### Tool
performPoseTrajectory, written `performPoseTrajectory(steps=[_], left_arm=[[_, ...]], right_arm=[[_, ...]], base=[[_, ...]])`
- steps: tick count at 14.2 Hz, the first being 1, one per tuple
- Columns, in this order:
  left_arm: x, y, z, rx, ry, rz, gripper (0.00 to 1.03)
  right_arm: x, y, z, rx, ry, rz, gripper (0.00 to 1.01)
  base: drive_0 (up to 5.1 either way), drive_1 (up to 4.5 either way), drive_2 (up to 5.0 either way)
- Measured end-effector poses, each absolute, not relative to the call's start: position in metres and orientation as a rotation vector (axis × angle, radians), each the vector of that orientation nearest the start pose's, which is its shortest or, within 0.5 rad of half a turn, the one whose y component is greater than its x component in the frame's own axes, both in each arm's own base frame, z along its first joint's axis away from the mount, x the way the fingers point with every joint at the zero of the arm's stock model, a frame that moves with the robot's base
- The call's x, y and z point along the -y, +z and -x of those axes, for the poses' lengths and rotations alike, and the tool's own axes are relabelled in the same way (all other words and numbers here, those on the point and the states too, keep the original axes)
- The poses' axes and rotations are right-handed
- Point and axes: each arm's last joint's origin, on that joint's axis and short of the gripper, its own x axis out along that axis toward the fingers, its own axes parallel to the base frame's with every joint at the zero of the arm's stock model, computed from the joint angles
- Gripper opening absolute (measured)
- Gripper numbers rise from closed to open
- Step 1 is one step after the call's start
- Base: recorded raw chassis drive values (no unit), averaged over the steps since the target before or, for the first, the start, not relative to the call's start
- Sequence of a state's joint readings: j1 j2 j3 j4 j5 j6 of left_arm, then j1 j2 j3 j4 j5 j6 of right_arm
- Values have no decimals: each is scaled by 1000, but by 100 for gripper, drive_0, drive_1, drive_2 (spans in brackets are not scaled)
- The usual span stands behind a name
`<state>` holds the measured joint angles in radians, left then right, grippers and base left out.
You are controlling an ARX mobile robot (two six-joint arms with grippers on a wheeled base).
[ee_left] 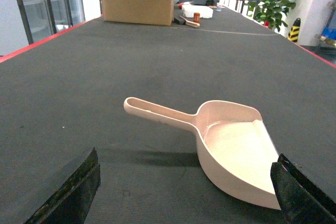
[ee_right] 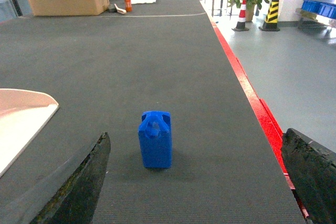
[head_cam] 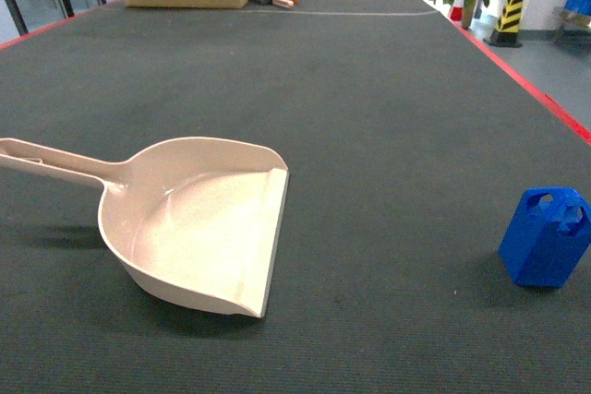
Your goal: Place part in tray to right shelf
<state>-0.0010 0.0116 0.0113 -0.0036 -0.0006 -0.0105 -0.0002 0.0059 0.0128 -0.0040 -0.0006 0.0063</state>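
Both hands open, empty: left hand (ee_left: 184,192) facing the tray (head_cam: 199,228), right hand (ee_right: 197,182) facing the part (ee_right: 156,139). Part stands upright on the dark surface (head_cam: 369,136), well right of tray. Judged light, rigid, smooth plastic; grip its flat sides.

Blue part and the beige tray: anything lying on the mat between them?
Nothing. In the head view, only bare dark mat separates the tray from the part; the right wrist view agrees.
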Motion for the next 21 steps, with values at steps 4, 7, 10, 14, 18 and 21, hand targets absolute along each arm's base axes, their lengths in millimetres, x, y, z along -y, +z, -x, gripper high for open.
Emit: performPoseTrajectory(steps=[4,7,10,14,18,21], left_arm=[[0,166,-98,-4,0,10,98],[0,166,-98,-4,0,10,98],[0,166,-98,-4,0,10,98],[0,166,-98,-4,0,10,98],[-1,164,-98,-124,52,55,98],[-3,172,-124,-252,8,382,98]], right_arm=[[0,167,-97,3,0,-6,98],[0,167,-97,3,0,-6,98],[0,167,-97,3,0,-6,98],[0,167,-97,3,0,-6,98],[0,167,-97,2,0,-6,98],[0,167,-97,2,0,-6,98]], base=[[0,0,0],[0,0,0],[0,0,0],[0,0,0],[0,0,0],[0,0,0]])
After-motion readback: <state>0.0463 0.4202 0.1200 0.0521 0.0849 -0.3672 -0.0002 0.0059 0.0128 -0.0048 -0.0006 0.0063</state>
